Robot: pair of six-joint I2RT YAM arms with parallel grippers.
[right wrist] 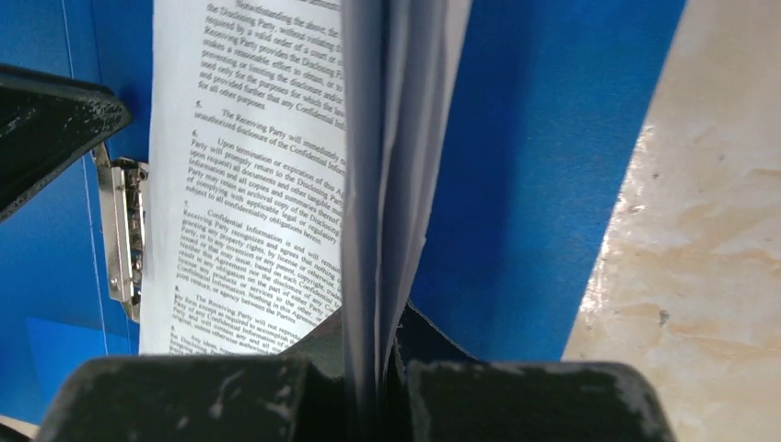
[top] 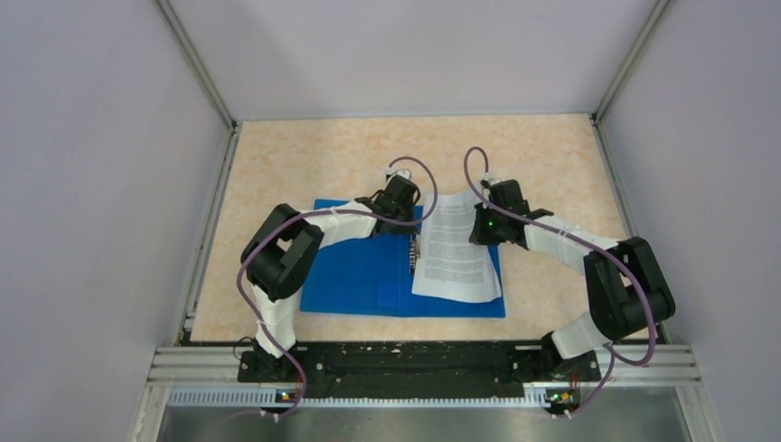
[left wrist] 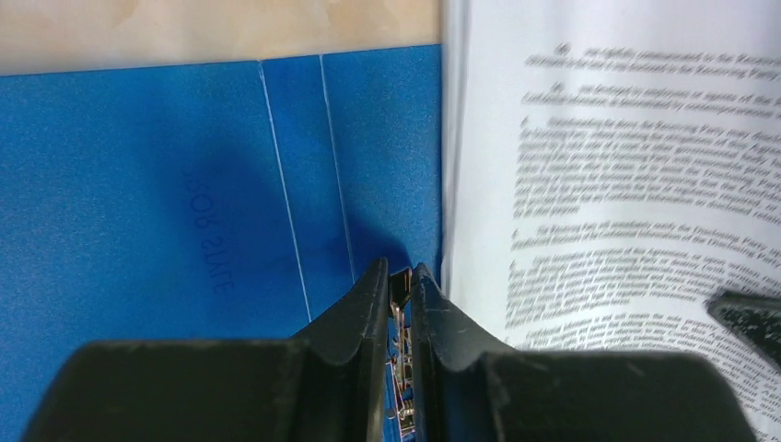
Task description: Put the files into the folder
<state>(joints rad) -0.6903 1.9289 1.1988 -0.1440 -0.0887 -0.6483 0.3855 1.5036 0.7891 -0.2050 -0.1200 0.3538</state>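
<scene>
The blue folder lies open and flat on the table. The files, white printed sheets, lie over its right half, lifted at their right edge. My right gripper is shut on that edge; in the right wrist view the files stand pinched between its jaws. My left gripper is at the spine, shut on the lever of the metal clip; its tips squeeze the clip. The clip also shows in the right wrist view beside the files' left edge. The files fill the right of the left wrist view.
The folder's left flap carries mirrored embossed lettering. Beige tabletop surrounds the folder, bounded by grey walls on left, right and back. A black rail with the arm bases runs along the near edge.
</scene>
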